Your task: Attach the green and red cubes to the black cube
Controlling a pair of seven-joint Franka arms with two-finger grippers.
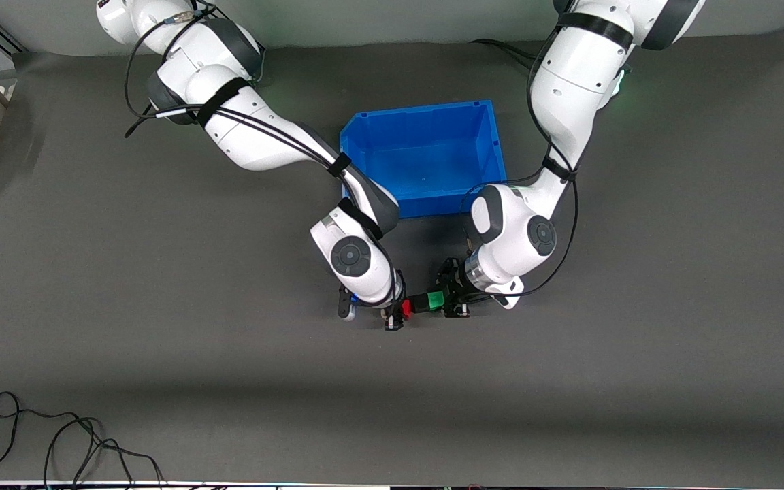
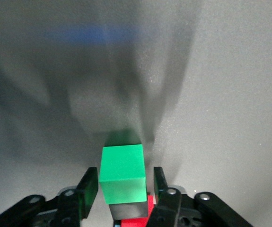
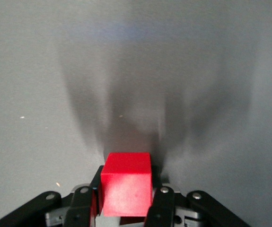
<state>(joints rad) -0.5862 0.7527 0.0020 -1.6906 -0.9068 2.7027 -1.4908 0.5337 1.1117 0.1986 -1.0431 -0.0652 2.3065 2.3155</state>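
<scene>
The black cube (image 1: 420, 303) sits in the middle of a short row, touching the green cube (image 1: 435, 299) on one side and the red cube (image 1: 405, 309) on the other. The row is down on the grey worktop (image 1: 160, 306), between the two grippers. The left gripper (image 1: 448, 298) has its jaws opening around the green cube. The right gripper (image 1: 395, 312) has its jaws clenched on the red cube. A blue bin (image 1: 426, 158) stands on the worktop, closer to the robots' bases than the grippers.
</scene>
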